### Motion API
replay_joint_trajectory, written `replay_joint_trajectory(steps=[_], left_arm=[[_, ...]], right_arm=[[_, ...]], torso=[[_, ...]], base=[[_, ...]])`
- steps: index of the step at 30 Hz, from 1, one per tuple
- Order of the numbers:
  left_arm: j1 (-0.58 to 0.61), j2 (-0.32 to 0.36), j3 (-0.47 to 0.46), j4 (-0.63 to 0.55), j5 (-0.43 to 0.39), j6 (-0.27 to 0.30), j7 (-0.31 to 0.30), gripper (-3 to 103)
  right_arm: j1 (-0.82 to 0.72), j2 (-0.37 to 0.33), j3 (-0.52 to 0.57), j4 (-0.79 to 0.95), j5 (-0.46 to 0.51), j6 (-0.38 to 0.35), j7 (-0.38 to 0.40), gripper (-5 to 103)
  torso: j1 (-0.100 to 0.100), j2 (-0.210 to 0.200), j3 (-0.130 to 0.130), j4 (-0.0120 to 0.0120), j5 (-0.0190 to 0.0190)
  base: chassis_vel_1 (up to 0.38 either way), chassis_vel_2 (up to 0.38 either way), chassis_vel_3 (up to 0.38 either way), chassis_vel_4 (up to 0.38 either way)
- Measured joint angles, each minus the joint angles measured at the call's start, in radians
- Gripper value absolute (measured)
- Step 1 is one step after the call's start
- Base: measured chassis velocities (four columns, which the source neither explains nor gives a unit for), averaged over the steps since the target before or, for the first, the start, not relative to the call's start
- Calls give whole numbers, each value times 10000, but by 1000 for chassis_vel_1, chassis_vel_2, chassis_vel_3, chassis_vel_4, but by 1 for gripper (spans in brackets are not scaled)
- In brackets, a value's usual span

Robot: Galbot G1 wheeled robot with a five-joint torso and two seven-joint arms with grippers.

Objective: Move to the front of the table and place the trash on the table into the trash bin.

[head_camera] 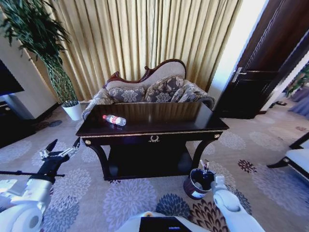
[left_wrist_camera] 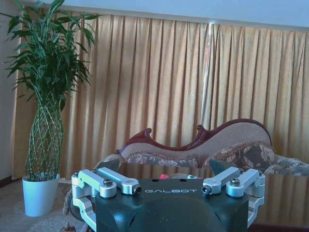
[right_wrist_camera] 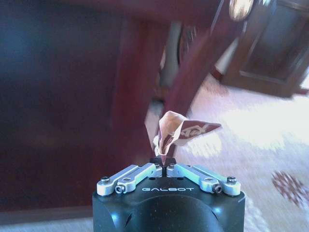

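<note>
From the head camera, the small clear plastic bottle with a red label [head_camera: 114,120] lies on its side on the large dark glossy wooden table [head_camera: 159,116], near its left front; the right gripper [head_camera: 204,168] hangs over the small round dark trash bin [head_camera: 195,184], the left gripper [head_camera: 62,150] waits spread apart by the table's left corner. The left wrist camera shows that gripper [left_wrist_camera: 169,186] wide open, empty. The right wrist camera shows fingers pinched together on a crumpled brownish wrapper [right_wrist_camera: 179,129] (feather-light, soft, easily slipped; probably best held at a fold).

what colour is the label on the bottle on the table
Red, on the clear bottle lying on the table; best in the head view.
</note>
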Motion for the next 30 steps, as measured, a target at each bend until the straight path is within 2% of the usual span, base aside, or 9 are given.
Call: replay_joint_trajectory(steps=[4, 13, 19, 20, 22, 24, 27, 29, 30], left_arm=[[-18, -30, 33, 20, 61, 27, -3, 100], [68, -107, -39, 113, 96, 22, -3, 100], [30, -152, 8, 151, 121, -10, -14, 100], [30, -152, 8, 151, 121, -10, -14, 100], [11, -144, 12, 153, 121, -24, -28, 100], [0, -143, 20, 162, 121, -50, -36, 100], [-13, -140, 42, 197, 121, -162, -62, 100], [0, -130, 41, 197, 116, -165, -62, 100], [4, -126, 38, 197, 111, -168, -62, 100]], right_arm=[[1092, 73, -496, -1917, -393, 264, 212, 0], [2119, 289, -834, -4091, -1303, 613, 287, -3], [2406, 490, -846, -4785, -1757, 990, 426, 18], [2406, 490, -846, -4785, -1757, 990, 426, 18], [2410, 509, -845, -4775, -1749, 1065, 489, 29], [2407, 513, -845, -4749, -1743, 1077, 506, 29], [2336, 511, -835, -4631, -1723, 1125, 560, 45], [2310, 504, -822, -4607, -1718, 1140, 574, 45], [2295, 498, -816, -4592, -1715, 1144, 582, 56]], torso=[[0, 0, 1, -2, -2], [0, 0, 0, -5, -1], [0, 1, 0, -4, -1], [0, 1, 0, -4, -1], [0, 1, 0, -4, -1], [0, 1, 0, -4, -1], [0, 1, -1, -3, -1], [0, 1, -1, -4, -1], [0, 1, -1, -4, -1]], base=[[0, 0, 0, 0], [0, 0, 0, 0], [0, 0, 0, 0], [0, 0, 0, 0], [0, 0, 0, 0], [0, 0, 0, 0], [0, 0, 0, 0], [0, 0, 0, 0], [0, 0, 0, 0]])
